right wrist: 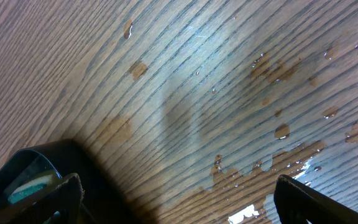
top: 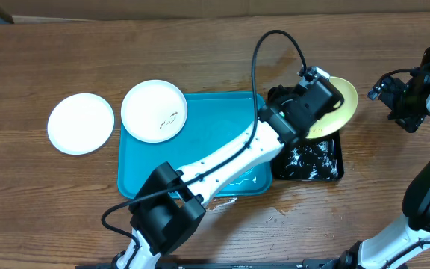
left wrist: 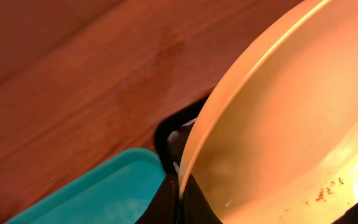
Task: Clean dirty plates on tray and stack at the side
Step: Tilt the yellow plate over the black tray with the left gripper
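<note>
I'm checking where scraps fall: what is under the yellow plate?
The yellow plate, clamped tilted in the left gripper, hangs over the small black tray. Pale specks show on the tray's near part; its far end is hidden behind plate and arm.

My left arm lies across the turquoise tray and hides a wide strip of it. It also covers part of the black tray and about half of the yellow-green plate. Up close, that plate is blurry and cut off at the top and right. On my right tool the fingers run off the bottom edge. I cannot make out the dark round thing beside them.
</note>
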